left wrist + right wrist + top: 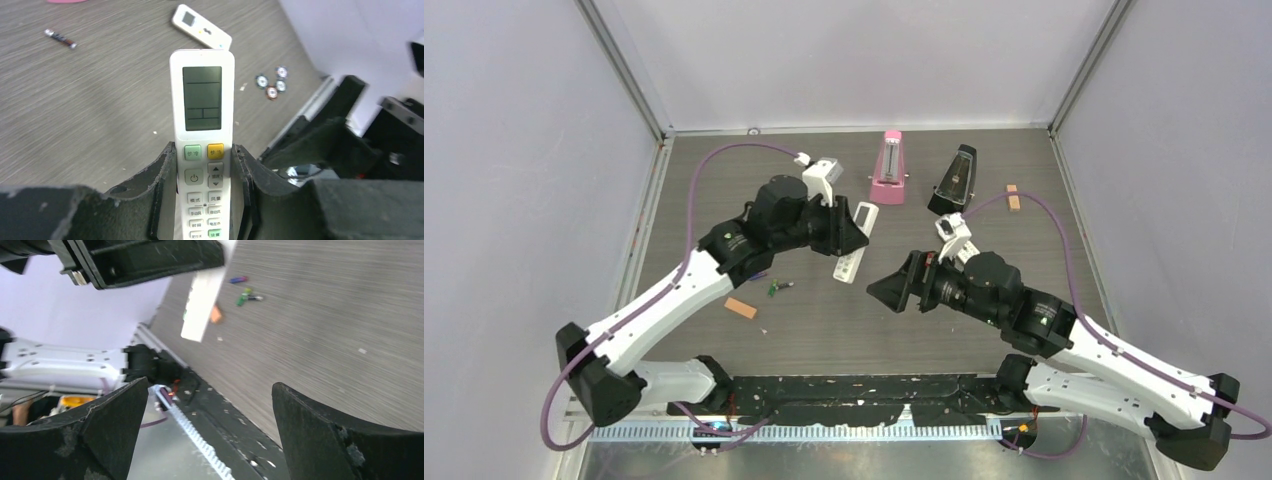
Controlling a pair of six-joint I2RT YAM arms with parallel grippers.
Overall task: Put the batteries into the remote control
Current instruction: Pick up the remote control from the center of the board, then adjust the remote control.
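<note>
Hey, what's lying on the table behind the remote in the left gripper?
A slimmer white remote, a thin battery and a cluster of small round discs. The held remote covers the slim one's near edge.

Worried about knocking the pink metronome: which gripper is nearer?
Left: left gripper, holding the many-button remote, is near-left of the metronome; right gripper is farther on its near side.

Dark table [984, 320] carries loose batteries [777, 288] (near an orange block [740, 308]).
</note>
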